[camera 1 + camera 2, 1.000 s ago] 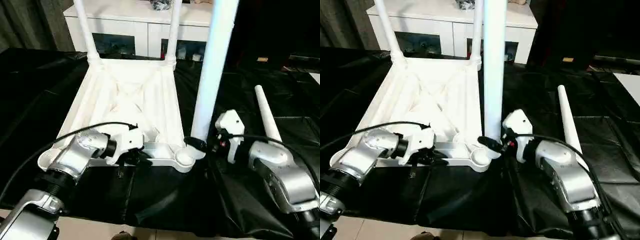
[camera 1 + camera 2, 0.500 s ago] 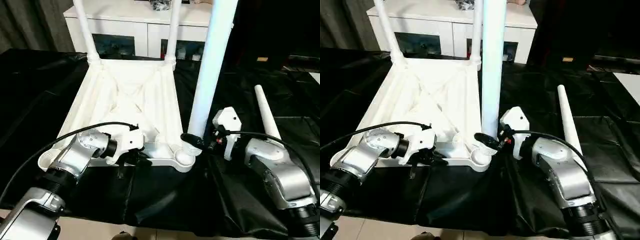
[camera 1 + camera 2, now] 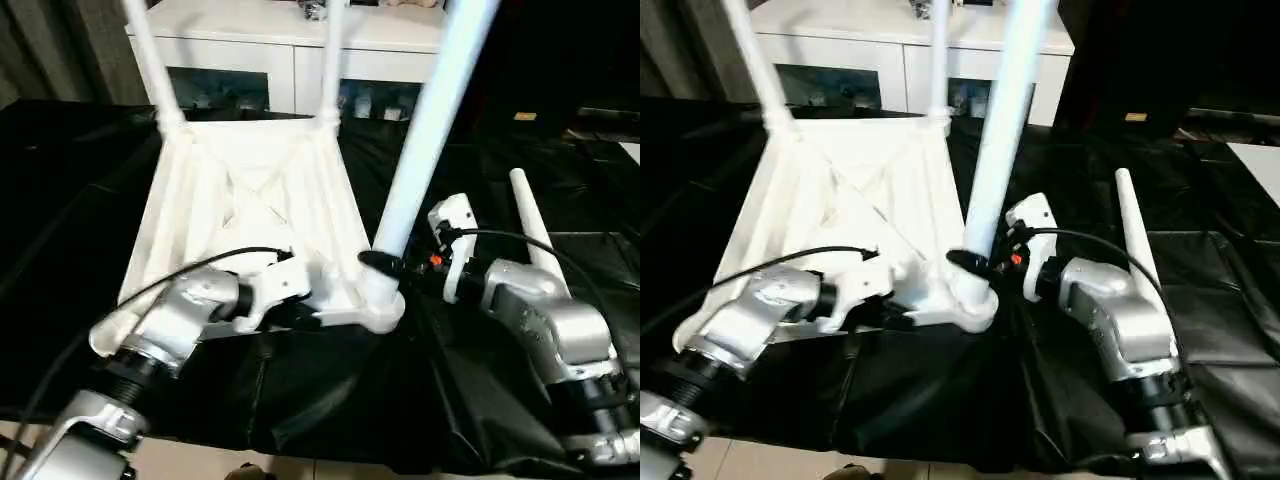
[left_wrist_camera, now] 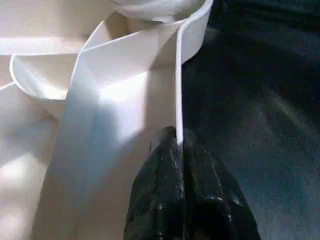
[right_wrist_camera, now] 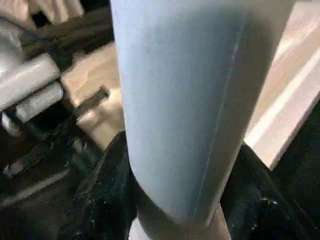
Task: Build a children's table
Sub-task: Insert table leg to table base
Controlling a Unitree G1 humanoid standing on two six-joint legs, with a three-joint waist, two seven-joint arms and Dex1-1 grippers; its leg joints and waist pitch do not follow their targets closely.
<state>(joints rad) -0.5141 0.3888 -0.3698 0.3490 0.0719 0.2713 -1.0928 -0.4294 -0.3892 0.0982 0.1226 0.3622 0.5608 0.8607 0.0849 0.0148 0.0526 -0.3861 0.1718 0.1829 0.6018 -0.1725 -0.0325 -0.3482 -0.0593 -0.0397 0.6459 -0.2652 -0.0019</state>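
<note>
The children's table's white tabletop lies upside down on black cloth, ribbed underside up. Two white legs stand in its far corner sockets. My right gripper is shut on the lower end of a third leg, whose base sits at the near right corner socket. This leg leans to the right at its top. In the right wrist view black fingers flank the leg. My left gripper is shut on the tabletop's thin near rim. A fourth leg lies loose on the cloth at the right.
A white cabinet with glass-fronted compartments stands behind the tabletop. The black cloth covers the work surface and hangs over its near edge. My right forearm lies beside the loose leg.
My right gripper has carried the leg's base left onto the near right corner socket, and the leg now leans right. My left gripper has closed on the rim. The tabletop has turned slightly.
</note>
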